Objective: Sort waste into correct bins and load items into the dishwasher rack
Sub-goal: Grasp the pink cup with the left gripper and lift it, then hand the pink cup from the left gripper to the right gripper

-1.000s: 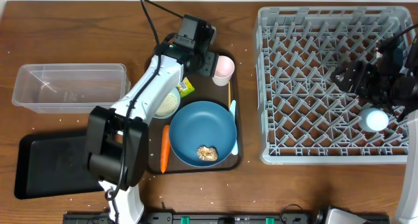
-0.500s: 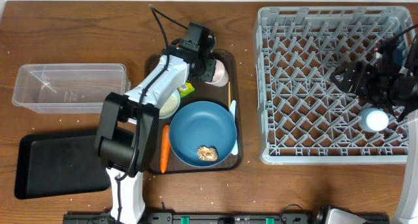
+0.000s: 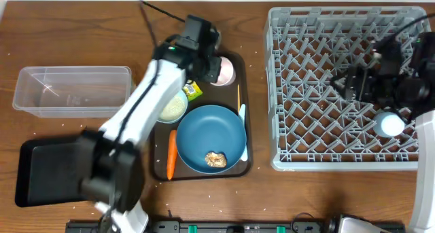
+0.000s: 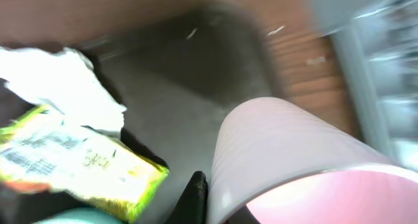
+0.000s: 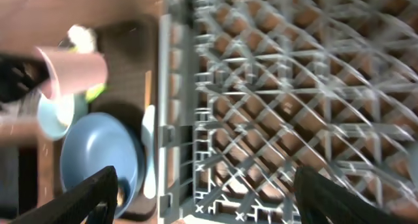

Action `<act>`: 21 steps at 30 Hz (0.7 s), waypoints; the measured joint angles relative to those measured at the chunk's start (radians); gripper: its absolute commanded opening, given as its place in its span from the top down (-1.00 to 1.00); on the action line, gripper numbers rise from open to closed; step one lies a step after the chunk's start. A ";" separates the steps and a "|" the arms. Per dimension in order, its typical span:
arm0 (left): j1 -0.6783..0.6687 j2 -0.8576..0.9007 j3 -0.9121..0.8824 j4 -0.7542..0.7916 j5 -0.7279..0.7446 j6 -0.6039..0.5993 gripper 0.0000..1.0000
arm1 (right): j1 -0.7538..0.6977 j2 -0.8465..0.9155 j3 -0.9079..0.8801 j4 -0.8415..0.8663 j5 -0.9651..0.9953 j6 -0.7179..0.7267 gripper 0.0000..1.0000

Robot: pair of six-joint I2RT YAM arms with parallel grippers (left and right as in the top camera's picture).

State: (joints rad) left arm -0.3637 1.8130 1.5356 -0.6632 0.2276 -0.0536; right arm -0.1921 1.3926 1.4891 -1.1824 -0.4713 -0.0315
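My left gripper (image 3: 215,68) is shut on the rim of the pink cup (image 3: 223,70) at the back of the brown serving tray (image 3: 204,173). In the left wrist view one black finger (image 4: 196,194) presses the cup's (image 4: 294,152) outer wall; the other finger is hidden inside. The yellow-green wrapper (image 4: 78,160) and white tissue (image 4: 62,87) lie beside it. The blue plate (image 3: 214,134) holds a brown food lump (image 3: 216,159). My right gripper (image 3: 353,83) hangs open over the grey dishwasher rack (image 3: 306,134), nothing between its fingers (image 5: 88,198). A light blue cup (image 3: 391,124) stands in the rack.
An orange carrot (image 3: 171,155), a pale bowl with rice (image 3: 174,108), a pale blue spoon (image 3: 242,128) and chopsticks (image 3: 238,96) share the serving tray. The clear tub (image 3: 71,90) and the flat black tray (image 3: 41,175) are at the left. Rice grains dot the table.
My left gripper has closed on the pink cup's rim and the cup has shifted slightly left; the arm is blurred in motion. The right gripper drifted a little left over the rack.
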 measured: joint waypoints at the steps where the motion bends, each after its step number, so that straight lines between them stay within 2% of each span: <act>1: 0.007 -0.049 0.000 -0.008 0.040 -0.002 0.88 | 0.016 0.000 0.000 0.002 -0.019 -0.023 -0.60; 8: 0.124 -0.276 0.001 -0.018 0.420 -0.003 0.87 | 0.139 0.000 -0.001 0.103 -0.219 -0.157 -0.59; 15: 0.229 -0.307 0.001 -0.022 0.856 -0.003 0.88 | 0.270 0.000 -0.002 0.287 -0.541 -0.257 -0.58; 21: 0.256 -0.307 0.001 0.011 1.144 -0.003 0.88 | 0.397 0.000 -0.002 0.412 -0.657 -0.299 -0.57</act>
State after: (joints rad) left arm -0.1078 1.5055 1.5364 -0.6521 1.3716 -0.0570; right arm 0.2054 1.3926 1.4868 -0.7708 -1.1286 -0.3309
